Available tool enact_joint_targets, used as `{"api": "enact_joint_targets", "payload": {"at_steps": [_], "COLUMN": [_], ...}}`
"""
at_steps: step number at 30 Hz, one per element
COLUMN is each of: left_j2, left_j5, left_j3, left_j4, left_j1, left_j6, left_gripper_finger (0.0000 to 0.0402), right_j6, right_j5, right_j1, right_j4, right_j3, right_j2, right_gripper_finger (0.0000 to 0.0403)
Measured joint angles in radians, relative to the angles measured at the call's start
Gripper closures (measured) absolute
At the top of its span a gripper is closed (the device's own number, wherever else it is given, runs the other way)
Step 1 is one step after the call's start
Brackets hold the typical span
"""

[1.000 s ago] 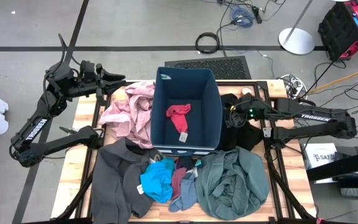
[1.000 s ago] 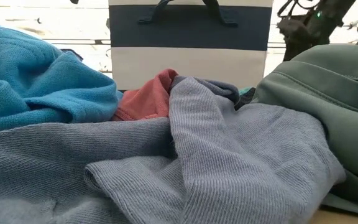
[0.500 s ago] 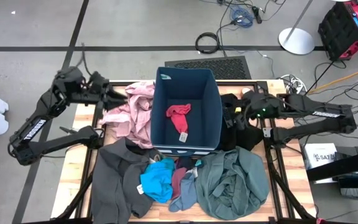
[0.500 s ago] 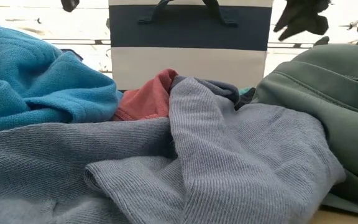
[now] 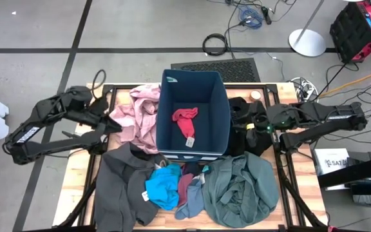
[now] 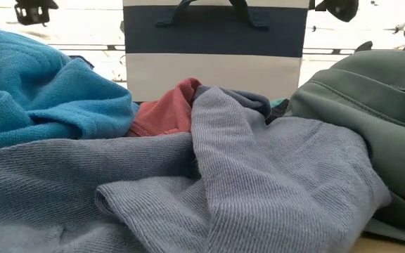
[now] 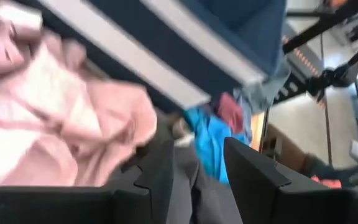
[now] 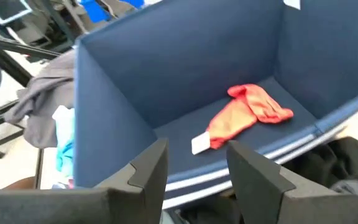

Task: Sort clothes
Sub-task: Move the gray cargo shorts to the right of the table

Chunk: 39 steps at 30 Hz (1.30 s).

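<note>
The clothes lie around a navy-blue bin (image 5: pixel 170 96). A pink garment (image 5: pixel 137 113) lies left of it and a black one (image 5: pixel 257 138) right of it. Dark grey (image 5: pixel 124 183), bright-blue (image 5: pixel 163 190), blue-grey (image 6: pixel 223 176) and grey-green (image 5: pixel 240 187) ones lie at the near side. A red piece (image 8: pixel 247 112) lies on the bin's floor. My left gripper (image 7: pixel 197 168) hangs open beside the pink garment's left edge. My right gripper (image 8: pixel 197 168) hangs open over the black garment, facing into the bin.
The bin (image 6: pixel 213 56) stands tall in the table's middle between the two arms. A dark-red piece (image 6: pixel 167 109) lies among the near clothes. Bare wooden table (image 5: pixel 82 187) shows along the left edge. Cables and stands lie on the floor beyond the far edge.
My left gripper has come down and toward the table's near edge, tipping from level to slanting down at the pink garment's left edge. My right gripper has risen above the black garment and turned toward the bin. No garment has moved.
</note>
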State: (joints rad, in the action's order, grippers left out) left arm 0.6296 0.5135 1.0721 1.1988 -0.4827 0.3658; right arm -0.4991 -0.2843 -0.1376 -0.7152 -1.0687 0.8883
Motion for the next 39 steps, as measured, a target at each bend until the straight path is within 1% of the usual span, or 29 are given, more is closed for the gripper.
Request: {"api": "enact_joint_targets", "payload": {"at_steps": [5,7,10,19,24,27,30,32,34,37,39], "left_j2": [0.018,0.038,0.058,0.067,0.078,0.097,0.13,0.159,0.185,0.224,0.254], "left_j5": [-0.006,-0.006,-0.015,-0.197,-0.286,-0.32,-0.38,-0.429,-0.482,-0.551,-0.567], "left_j3": [-0.111,-0.163,-0.193,-0.174,-0.16,-0.125,-0.056,0.005,0.058,0.096,0.096], "left_j4": [0.006,-0.024,-0.069,-0.163,-0.183,-0.237,-0.282,-0.272,-0.217,-0.064,0.041], "left_j1": [0.091,0.138,0.224,0.528,0.655,0.713,0.764,0.793,0.819,0.854,0.874], "left_j6": [0.052,0.08,0.118,0.348,0.439,0.464,0.433,0.399,0.367,0.381,0.404], "left_gripper_finger": [0.0253,0.0253,0.0256,0.0292,0.0305,0.0306,0.0307,0.0307,0.0307,0.0307,0.0307], "right_j6": [0.043,0.053,0.072,0.115,0.143,0.145,0.145,0.145,0.145,0.144,0.141], "right_j5": [-0.001,-0.001,-0.001,-0.005,-0.005,-0.005,-0.005,-0.005,-0.009,-0.012,-0.012], "right_j1": [-0.002,-0.002,-0.002,0.001,0.001,0.001,0.001,0.001,0.001,0.001,0.001], "right_j4": [0.03,0.032,0.032,0.034,0.062,0.062,0.062,0.062,0.062,0.062,0.062], "right_j3": [0.0,0.0,0.0,0.0,0.0,0.0,0.0,0.0,0.0,0.0,0.0], "right_j2": [-0.003,-0.004,-0.005,-0.005,-0.005,-0.005,-0.005,-0.005,-0.005,-0.005,-0.005], "right_gripper_finger": [0.025,0.025,0.025,0.025,0.025,0.025,0.025,0.025,0.025,0.025,0.025]}}
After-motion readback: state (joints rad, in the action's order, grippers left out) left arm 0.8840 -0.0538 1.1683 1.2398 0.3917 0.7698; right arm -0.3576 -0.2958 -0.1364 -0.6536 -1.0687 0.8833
